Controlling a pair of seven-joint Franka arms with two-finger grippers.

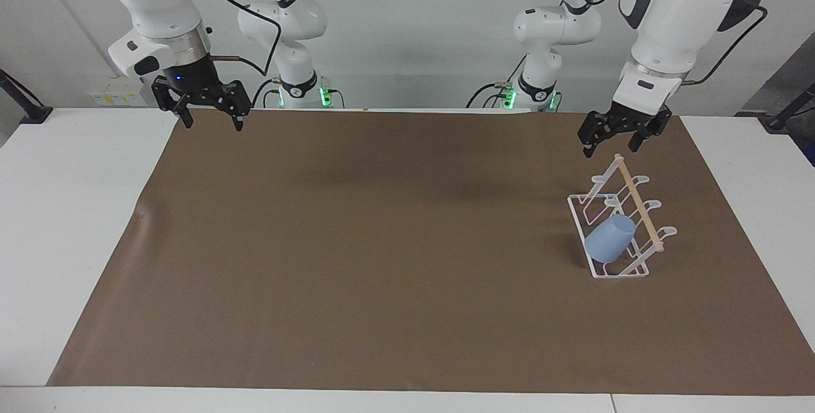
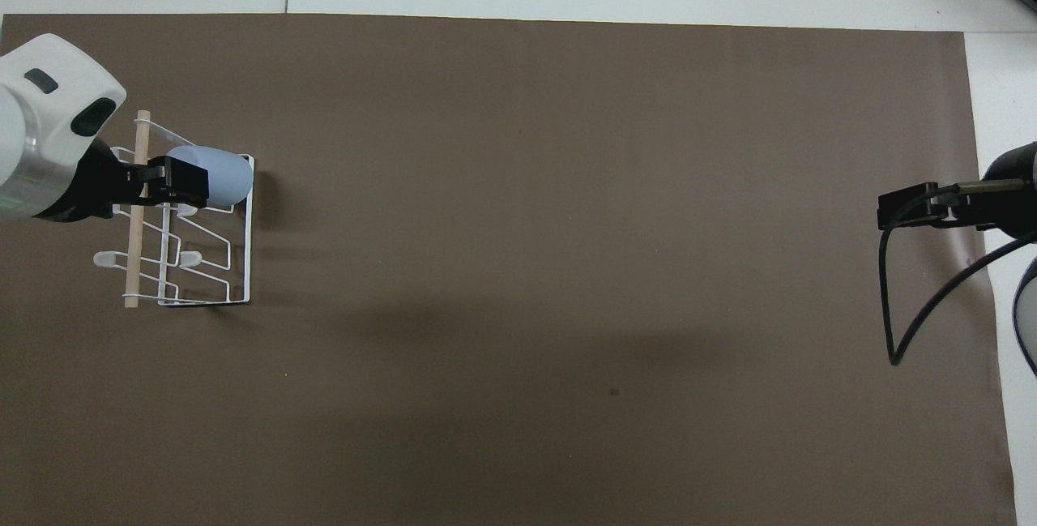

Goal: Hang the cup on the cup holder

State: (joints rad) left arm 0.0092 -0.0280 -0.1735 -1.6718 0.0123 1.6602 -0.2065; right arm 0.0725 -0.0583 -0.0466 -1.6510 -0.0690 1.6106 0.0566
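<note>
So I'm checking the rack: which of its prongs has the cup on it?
The prong at the rack's end farthest from the robots holds the blue cup; the other prongs are bare.

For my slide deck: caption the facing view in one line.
Light blue cup hung on white wire cup holder; open left gripper above it, right gripper waits open.

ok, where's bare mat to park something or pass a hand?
Bare brown mat runs from the cup holder to the right arm's end, where the open right gripper waits in the air. Crowded only at the left arm's end: the cup hangs on the holder, and the open left gripper is above it.
</note>
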